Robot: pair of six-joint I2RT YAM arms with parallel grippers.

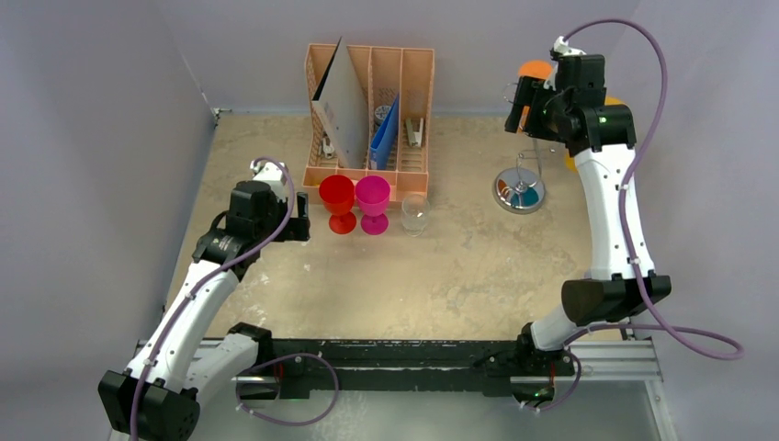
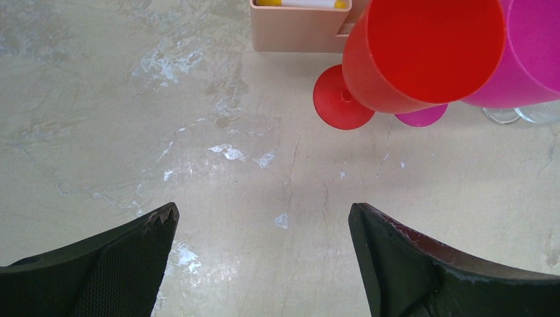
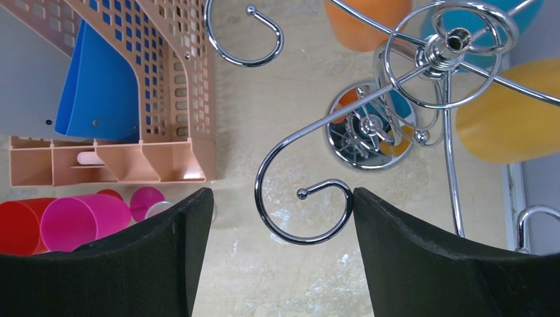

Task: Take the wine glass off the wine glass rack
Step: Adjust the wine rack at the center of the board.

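Mottled beige table point(image 1: 441, 276), purple-grey walls: right fingers point(image 3: 429, 264) apart and empty, straddling a bare curl of the rack point(image 3: 436, 49), with the orange glass point(image 3: 363, 23) hanging ahead and the yellow glass point(image 3: 508, 112) off right; left fingers point(image 2: 99, 271) also apart, well away beside a red glass point(image 2: 422, 53).
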